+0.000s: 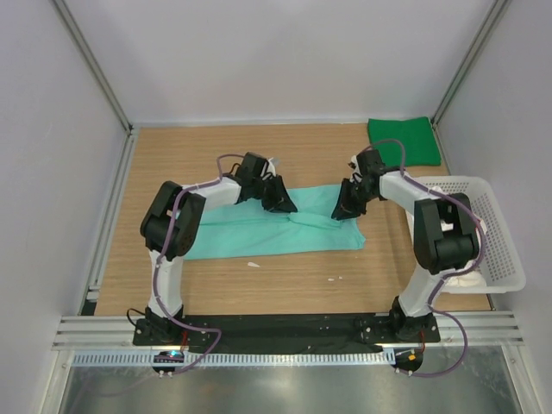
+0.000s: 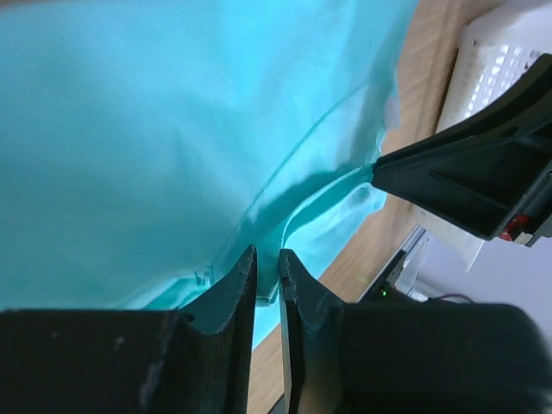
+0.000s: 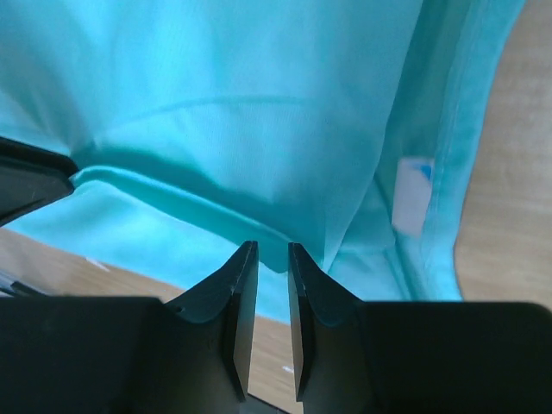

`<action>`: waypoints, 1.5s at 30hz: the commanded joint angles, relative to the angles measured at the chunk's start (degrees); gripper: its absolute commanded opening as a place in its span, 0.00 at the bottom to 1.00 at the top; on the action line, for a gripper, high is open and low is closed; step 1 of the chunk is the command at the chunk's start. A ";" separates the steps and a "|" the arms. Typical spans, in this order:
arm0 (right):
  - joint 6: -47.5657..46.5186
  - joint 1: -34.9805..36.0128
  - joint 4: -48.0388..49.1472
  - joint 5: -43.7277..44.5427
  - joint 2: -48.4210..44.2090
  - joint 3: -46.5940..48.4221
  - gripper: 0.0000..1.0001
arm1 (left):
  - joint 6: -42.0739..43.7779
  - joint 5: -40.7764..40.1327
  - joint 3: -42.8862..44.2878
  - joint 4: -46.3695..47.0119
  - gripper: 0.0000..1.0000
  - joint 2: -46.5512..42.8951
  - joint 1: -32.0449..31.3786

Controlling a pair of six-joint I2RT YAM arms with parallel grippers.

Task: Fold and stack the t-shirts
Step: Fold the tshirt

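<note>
A mint-teal t-shirt [image 1: 259, 233] lies partly folded across the middle of the wooden table. My left gripper [image 1: 280, 203] sits over its far edge, and in the left wrist view it [image 2: 267, 259] is slightly open at a fold of the teal fabric [image 2: 172, 129]. My right gripper [image 1: 345, 207] is at the shirt's far right corner, and in the right wrist view it [image 3: 272, 250] is slightly open at a fold of the teal fabric [image 3: 241, 86]. A folded dark green t-shirt [image 1: 404, 142] lies at the back right. White fabric [image 1: 463, 280] shows in the basket, partly hidden by the right arm.
A white lattice basket [image 1: 500, 233] stands at the table's right edge, close to the right arm. Small white scraps [image 1: 253, 264] lie on the wood in front of the shirt. Grey walls enclose the table on three sides.
</note>
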 commanded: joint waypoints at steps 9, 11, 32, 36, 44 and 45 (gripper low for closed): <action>2.78 -0.15 -2.54 -2.81 -17.18 -6.49 0.32 | 5.12 4.10 -8.48 -4.45 0.20 -12.78 -4.71; 2.79 -0.15 -2.71 -0.96 -15.34 -4.02 0.36 | 5.38 3.67 -7.96 -5.25 0.20 -13.75 -4.71; 7.18 0.02 7.21 -7.81 -7.24 -12.61 0.22 | 3.97 0.86 -3.64 -8.33 0.16 -1.63 -4.63; 6.92 0.02 7.84 -6.41 -5.66 -13.85 0.21 | 5.29 -0.46 -4.44 -9.11 0.16 -0.40 -4.63; 5.07 0.02 0.65 -0.97 -8.46 -7.44 0.26 | 7.41 -0.73 -3.12 -12.19 0.16 -3.37 -4.63; 5.68 0.02 -0.15 0.09 -9.25 -5.52 0.29 | 7.67 -0.99 -2.86 -12.80 0.17 -5.64 -4.63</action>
